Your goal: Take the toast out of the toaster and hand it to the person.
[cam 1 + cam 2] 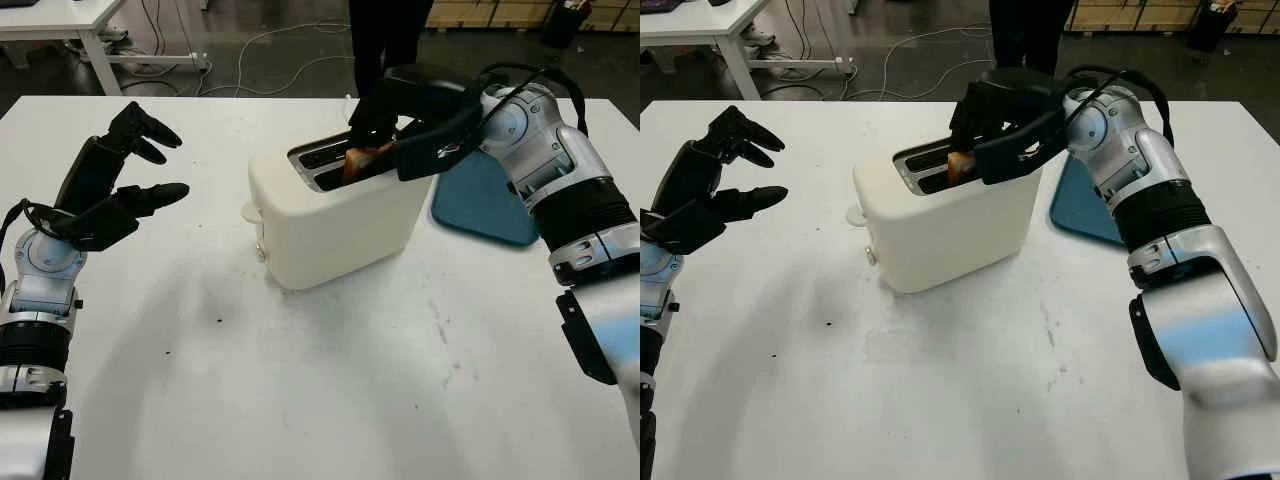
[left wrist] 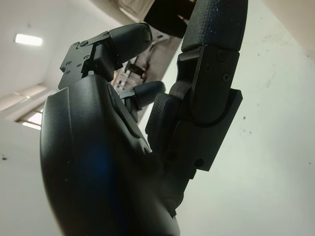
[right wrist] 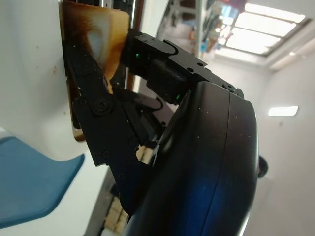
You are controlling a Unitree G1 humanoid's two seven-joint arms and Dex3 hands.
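A cream toaster [image 1: 335,215] stands in the middle of the white table [image 1: 300,400]. A browned slice of toast [image 1: 362,160] sticks up from its near slot. My right hand [image 1: 385,140] reaches over the toaster top from the right, its fingers closing around the toast [image 3: 101,37]. My left hand [image 1: 135,170] hovers open above the table to the left of the toaster, well apart from it. A person's dark legs [image 1: 385,35] stand beyond the table's far edge, behind the toaster.
A blue mat [image 1: 485,200] lies on the table to the right of the toaster, under my right forearm. Cables trail on the floor behind the table, and another white table [image 1: 60,20] stands at the far left.
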